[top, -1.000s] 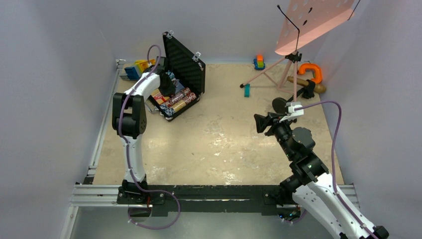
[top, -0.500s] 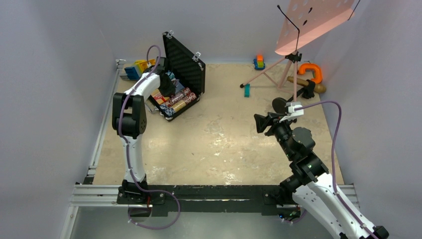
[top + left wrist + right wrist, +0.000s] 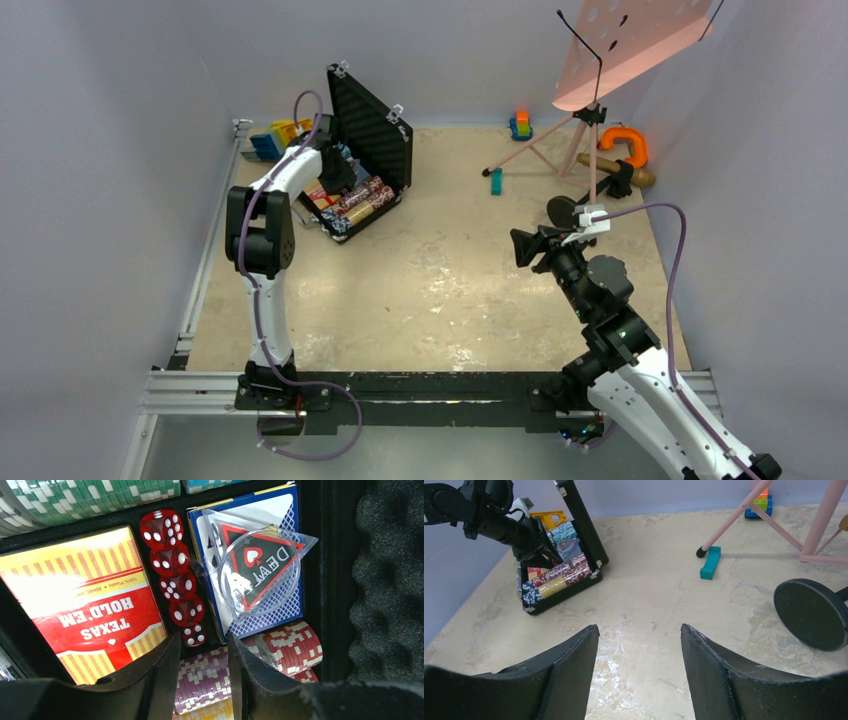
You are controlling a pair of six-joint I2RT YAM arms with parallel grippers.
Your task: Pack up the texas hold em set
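Left hand [image 3: 204, 650], narrowly parted, empty, hangs over dice [image 3: 172, 562] seated in the case [image 3: 372, 125] (lid up); right hand [image 3: 638, 630] parted, idle.

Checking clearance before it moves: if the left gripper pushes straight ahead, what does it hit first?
Probably the nearest of the translucent red dice, or the purple-and-white poker chip row just beside it; depth is unclear.

The open black foam-lined briefcase [image 3: 372, 128], lid upright, holds striped poker chips [image 3: 295, 647], a red-yellow card box [image 3: 80, 595] and five lined-up red dice [image 3: 176, 582].
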